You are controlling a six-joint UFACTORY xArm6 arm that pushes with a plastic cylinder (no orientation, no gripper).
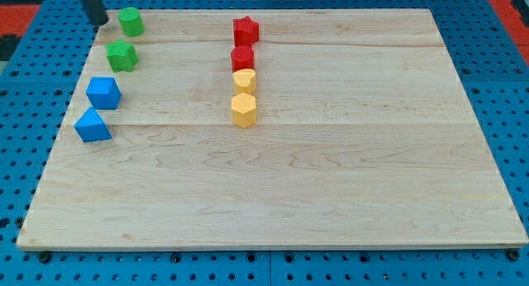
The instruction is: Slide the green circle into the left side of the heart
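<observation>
camera view: my tip [101,23] left of green circle [131,21].

green star [122,55], two blue blocks [103,92]

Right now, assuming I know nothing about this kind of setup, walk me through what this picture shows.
This is one camera's view of a pale wooden board lying on a blue perforated table. The dark rod entering at the view's top left belongs to a robot arm. It has no grasping tool and holds nothing; its lower end, my tip, only pushes blocks across the board. The tip sits at the board's top left corner, just left of the green round block.

Below that block lie a green star-shaped block, a blue cube-like block and a blue wedge-shaped block.

Near the middle is a tight column: a red star-shaped block, a red block whose shape I cannot make out, a yellow block that may be the heart, and a yellow hexagonal block.
</observation>
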